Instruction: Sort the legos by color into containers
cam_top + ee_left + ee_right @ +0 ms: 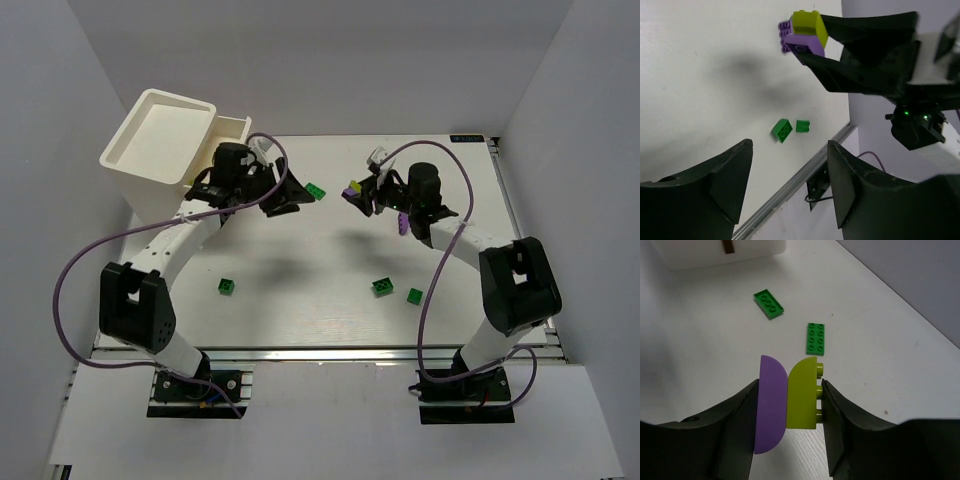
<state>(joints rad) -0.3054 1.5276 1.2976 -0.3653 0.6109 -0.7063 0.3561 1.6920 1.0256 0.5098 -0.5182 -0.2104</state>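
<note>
A rounded purple lego pressed against a yellow-green studded lego is clamped between the fingers of the right gripper, well to the right of the containers. The left gripper is spread with nothing in it, between the containers and that pair; a green lego is seen at its tips, seemingly lying on the table.

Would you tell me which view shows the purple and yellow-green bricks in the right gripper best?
Right wrist: the two bricks sit large and centred, clamped in the right gripper. Left wrist shows them smaller, from outside; top external only a speck.
</note>
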